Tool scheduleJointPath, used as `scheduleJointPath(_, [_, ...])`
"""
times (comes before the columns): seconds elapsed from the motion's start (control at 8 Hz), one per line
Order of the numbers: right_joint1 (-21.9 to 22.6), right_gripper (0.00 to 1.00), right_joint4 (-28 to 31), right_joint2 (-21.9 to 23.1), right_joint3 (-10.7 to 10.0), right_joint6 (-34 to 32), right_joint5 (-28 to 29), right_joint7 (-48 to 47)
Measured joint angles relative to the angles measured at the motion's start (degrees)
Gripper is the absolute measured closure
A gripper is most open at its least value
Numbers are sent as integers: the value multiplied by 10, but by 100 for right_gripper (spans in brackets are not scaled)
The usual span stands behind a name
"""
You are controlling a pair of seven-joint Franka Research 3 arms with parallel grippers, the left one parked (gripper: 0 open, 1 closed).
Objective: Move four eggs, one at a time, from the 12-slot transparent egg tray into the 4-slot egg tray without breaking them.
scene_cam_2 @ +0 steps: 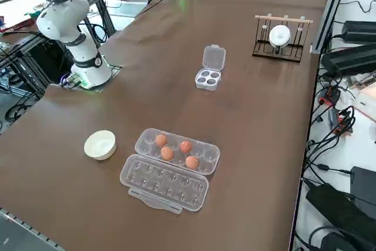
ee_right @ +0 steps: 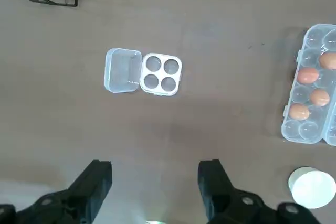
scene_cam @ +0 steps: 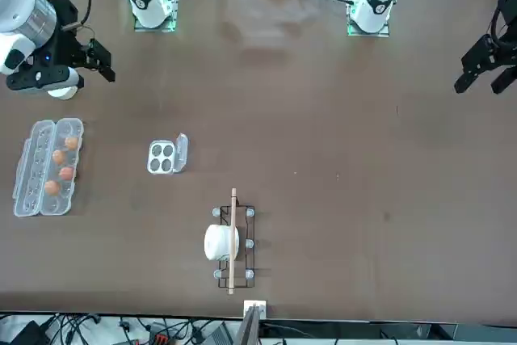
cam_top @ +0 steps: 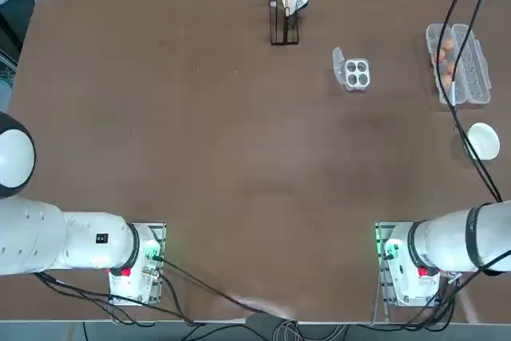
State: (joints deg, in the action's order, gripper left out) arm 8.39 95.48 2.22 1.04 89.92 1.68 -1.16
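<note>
Hovering with fingers spread and empty, the right gripper is high above the table, well apart from the 4-slot egg tray; the four eggs lie farther off.

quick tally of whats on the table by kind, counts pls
eggs: 4, all in the 12-slot transparent egg tray
egg trays: 2, the 12-slot transparent egg tray and the empty 4-slot egg tray
white bowl: 1
wire rack: 1, holding a white object
total: 8
right gripper: open above the table, holding nothing
</note>
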Motion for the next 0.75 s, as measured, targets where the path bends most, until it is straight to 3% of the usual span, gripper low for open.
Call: scheduleJointPath(0.75, [1,0,0,0,0,-3,0,0])
